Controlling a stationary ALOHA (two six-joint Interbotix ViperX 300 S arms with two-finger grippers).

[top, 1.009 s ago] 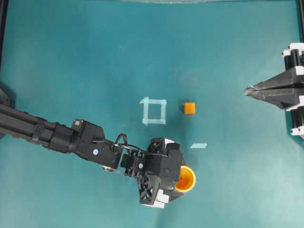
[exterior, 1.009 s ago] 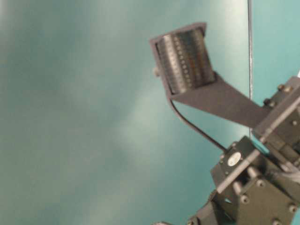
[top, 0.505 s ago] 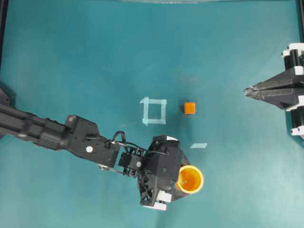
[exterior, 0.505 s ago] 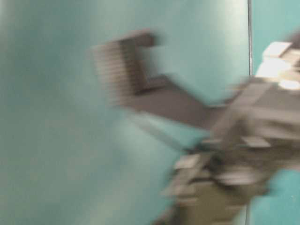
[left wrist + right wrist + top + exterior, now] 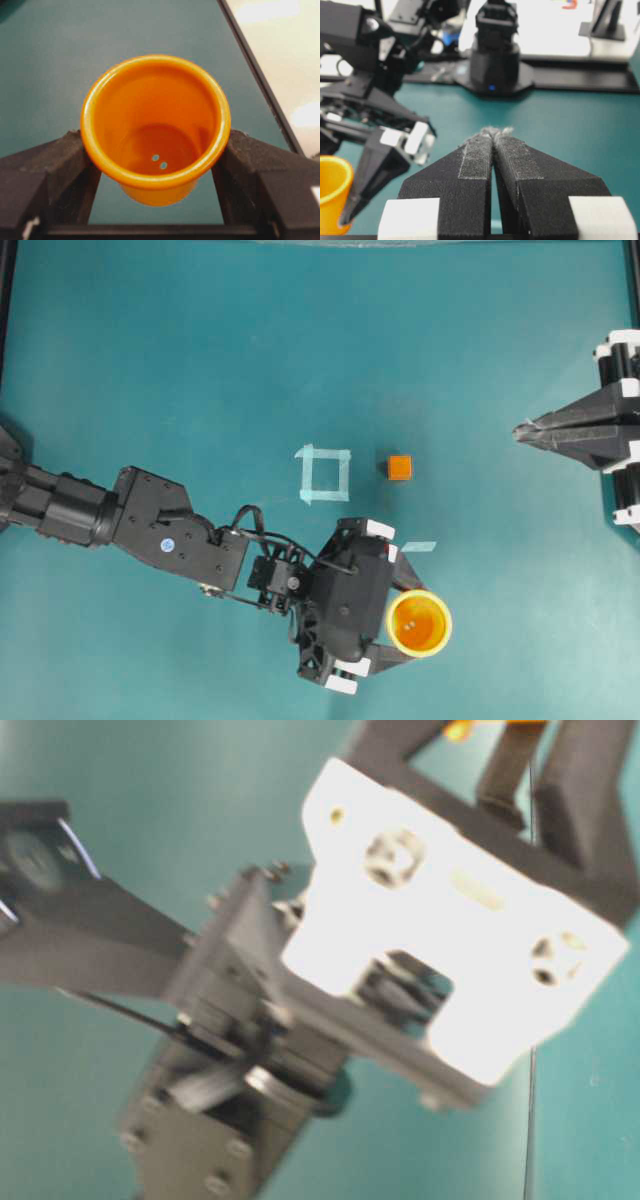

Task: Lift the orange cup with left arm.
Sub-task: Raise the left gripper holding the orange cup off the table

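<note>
The orange cup is round with a yellowish rim and two small dots inside its bottom. My left gripper is shut on it, one black finger pressed to each side below the rim. In the left wrist view the cup fills the middle between the fingers, with teal table showing under its base. The right wrist view catches the cup at its far left edge. My right gripper rests shut at the right edge, its pads touching with nothing between them.
A small orange cube sits right of a pale tape square near the middle. A short tape strip lies just above the left gripper. The table-level view is filled by the left arm's white and black wrist parts.
The left arm has lifted the cup higher above the table. The cup looks larger from overhead, and the wrist now fills the table-level view.
</note>
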